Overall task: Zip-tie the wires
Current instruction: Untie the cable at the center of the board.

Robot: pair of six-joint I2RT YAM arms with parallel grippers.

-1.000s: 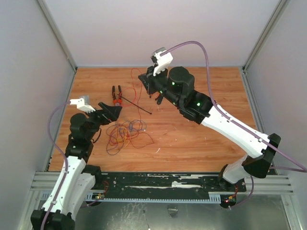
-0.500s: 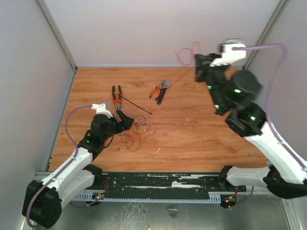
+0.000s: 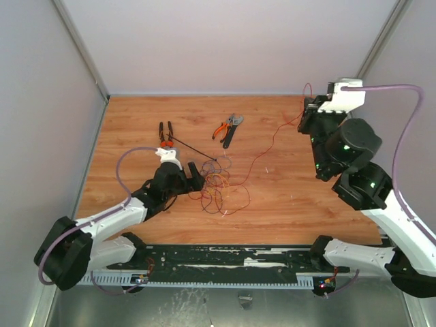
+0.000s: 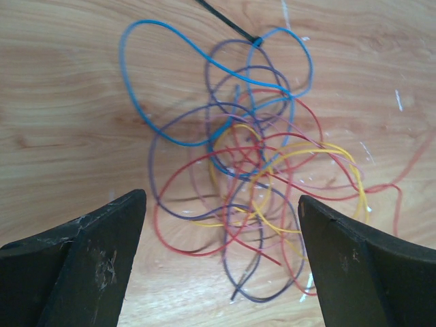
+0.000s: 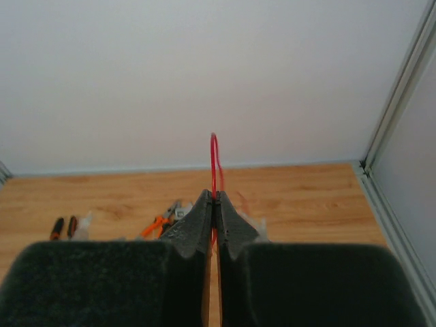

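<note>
**Top view.** We see the left arm reaching low over the table (image 3: 293, 191). The left gripper (image 3: 197, 175) is spread wide just left of the wires (image 3: 219, 187); we cannot tell whether it touches them. The wires lie in a loose tangle near mid-table. The zip tie (image 3: 194, 150) lies flat and slanted, running from the handles of the dark pliers (image 3: 165, 133) to the far edge of the tangle. Orange pliers (image 3: 227, 128) lie apart, further back. The right gripper (image 3: 308, 112) is raised at the far right. A red strand (image 3: 271, 138) slants from it down to the tangle.

**Left wrist.** We see both fingers (image 4: 88, 266) at the bottom corners, far apart, with nothing between them but the table and some of the wires. The wires (image 4: 252, 170) are ahead, in blue, purple, red and yellow loops crossing one another. The near edge of the tangle sits between the fingertips. The end of the zip tie (image 4: 228, 20) meets the top blue loop.

**Right wrist.** We see the right gripper (image 5: 213, 199) pressed together, pinching the red strand (image 5: 213, 157). The strand stands up as a narrow loop above the tips. Below and to the left, the orange pliers (image 5: 160, 221) and dark pliers (image 5: 71, 226) lie on the table (image 5: 306, 197).
</note>
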